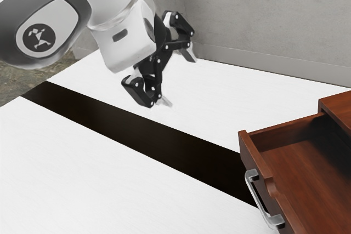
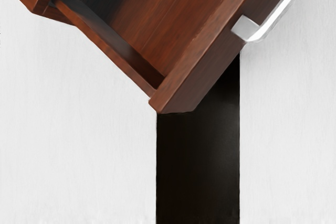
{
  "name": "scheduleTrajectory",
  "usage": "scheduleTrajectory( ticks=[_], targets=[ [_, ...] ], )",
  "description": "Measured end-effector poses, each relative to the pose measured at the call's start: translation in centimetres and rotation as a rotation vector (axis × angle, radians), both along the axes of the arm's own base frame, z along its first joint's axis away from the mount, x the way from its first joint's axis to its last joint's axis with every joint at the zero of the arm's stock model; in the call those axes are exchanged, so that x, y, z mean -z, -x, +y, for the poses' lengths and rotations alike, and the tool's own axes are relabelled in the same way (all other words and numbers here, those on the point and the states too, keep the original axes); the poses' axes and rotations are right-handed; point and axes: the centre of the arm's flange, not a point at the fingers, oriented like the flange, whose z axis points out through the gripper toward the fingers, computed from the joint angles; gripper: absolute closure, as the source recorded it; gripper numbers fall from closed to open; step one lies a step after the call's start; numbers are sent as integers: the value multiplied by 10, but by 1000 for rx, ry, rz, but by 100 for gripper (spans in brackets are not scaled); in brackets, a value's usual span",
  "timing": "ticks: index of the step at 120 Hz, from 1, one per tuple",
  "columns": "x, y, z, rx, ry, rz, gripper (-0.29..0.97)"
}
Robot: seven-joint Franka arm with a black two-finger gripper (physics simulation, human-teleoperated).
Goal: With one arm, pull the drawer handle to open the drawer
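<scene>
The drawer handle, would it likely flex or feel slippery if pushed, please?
Probably stiff: the drawer handle looks a metal bar fixed at both ends. Its glossy finish may be slippery. Pushing it would likely slide the open wooden drawer.

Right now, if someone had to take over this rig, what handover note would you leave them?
Gripper: open, holding nothing, hanging above the white table and well clear of the drawer, toward the exterior view's left.
Drawer: at the exterior view's lower right, pulled out of its cabinet, with its inside showing from above.
Handle: silver, on the drawer front, with nothing touching it.
Done: the drawer stands open.
Left: probably nothing but a check. I cannot tell whether the drawer could slide out further; if more opening is wanted, the fingers must go back to the handle.
</scene>
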Motion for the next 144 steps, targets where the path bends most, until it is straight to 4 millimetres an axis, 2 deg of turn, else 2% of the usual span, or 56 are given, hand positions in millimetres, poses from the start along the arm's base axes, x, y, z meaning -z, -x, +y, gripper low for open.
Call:
scheduleTrajectory(
  ticks=[16, 33, 54, 77, 113, 128, 144],
  targets=[
    [-2, -8, 58, -202, 29, 52, 0],
    [3, -6, 82, -360, 58, 110, 0],
    [11, -3, 96, -545, 100, 164, 0],
    [6, 2, 127, -800, 183, 197, 0],
    [12, 11, 143, -1071, 274, 264, 0],
    [2, 14, 158, -1160, 315, 248, 0],
    [1, 14, 162, -1223, 335, 247, 0]
  ],
)
